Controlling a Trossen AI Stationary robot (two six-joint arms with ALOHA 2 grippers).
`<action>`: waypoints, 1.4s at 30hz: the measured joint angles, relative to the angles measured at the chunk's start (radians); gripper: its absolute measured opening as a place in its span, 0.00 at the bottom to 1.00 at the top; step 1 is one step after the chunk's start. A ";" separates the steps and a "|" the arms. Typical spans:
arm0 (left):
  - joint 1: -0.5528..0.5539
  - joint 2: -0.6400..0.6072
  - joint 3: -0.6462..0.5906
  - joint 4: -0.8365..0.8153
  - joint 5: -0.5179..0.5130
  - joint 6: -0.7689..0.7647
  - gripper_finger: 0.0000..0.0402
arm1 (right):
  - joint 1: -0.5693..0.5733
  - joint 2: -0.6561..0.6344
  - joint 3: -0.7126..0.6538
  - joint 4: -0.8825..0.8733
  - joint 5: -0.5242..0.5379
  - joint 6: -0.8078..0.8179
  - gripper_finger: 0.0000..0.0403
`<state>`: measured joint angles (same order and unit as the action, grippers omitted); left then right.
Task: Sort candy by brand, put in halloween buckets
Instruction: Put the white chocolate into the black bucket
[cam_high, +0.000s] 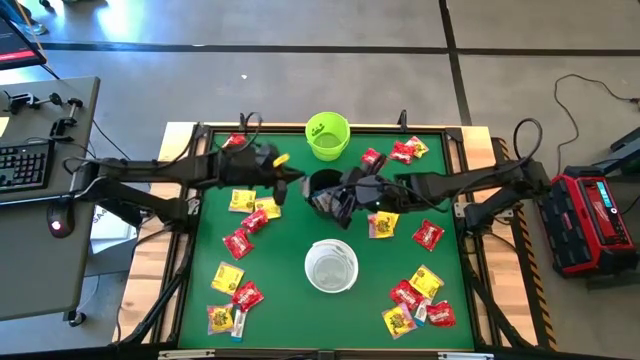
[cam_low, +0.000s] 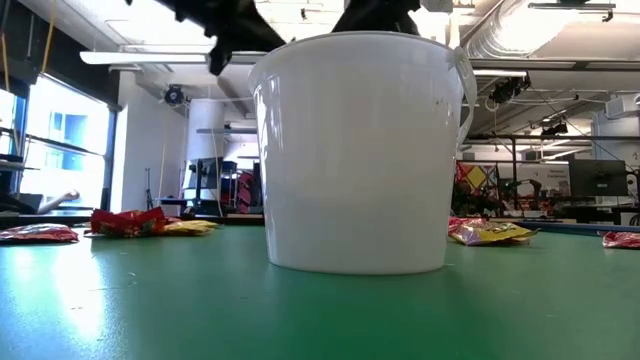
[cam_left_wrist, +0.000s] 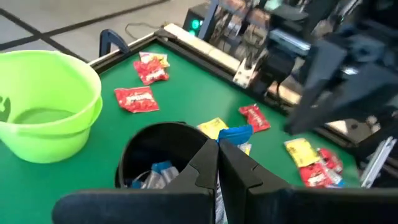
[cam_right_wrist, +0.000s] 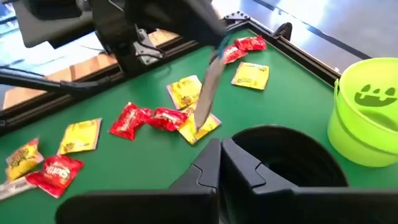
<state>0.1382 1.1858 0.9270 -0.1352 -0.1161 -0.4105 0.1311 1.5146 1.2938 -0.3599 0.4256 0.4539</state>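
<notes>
Candy (cam_high: 245, 242) lies scattered on the green desk (cam_high: 280, 300) in red and yellow packets, too many to count surely; three buckets stand in a line down the middle, one green (cam_high: 327, 135), one black (cam_high: 325, 189), one white (cam_high: 331, 266). Left gripper (cam_high: 296, 181) hangs over the black bucket's rim, jaws clenched on a thin silver-blue packet (cam_right_wrist: 208, 93) whose long axis points down; the bucket is directly below it. Right gripper (cam_high: 345, 196) is at the same bucket's other side, jaws clenched on nothing.

A white bucket (cam_low: 360, 150) stood on the green worktop (cam_low: 300, 310), with red and yellow candy (cam_low: 140, 222) lying far behind on both sides.
</notes>
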 joint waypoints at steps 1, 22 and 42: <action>0.011 0.022 0.026 -0.015 0.016 0.015 0.00 | 0.002 -0.001 0.000 0.002 0.003 0.012 0.00; 0.109 0.392 0.195 -0.083 0.196 0.133 0.00 | 0.006 -0.161 0.000 -0.271 0.111 0.088 0.00; 0.087 0.420 0.210 -0.110 0.239 0.192 0.00 | -0.057 -0.175 0.000 -0.238 -0.078 -0.119 0.00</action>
<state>0.2253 1.6054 1.1366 -0.2453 0.1230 -0.2184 0.0737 1.3396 1.2942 -0.5981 0.3480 0.3345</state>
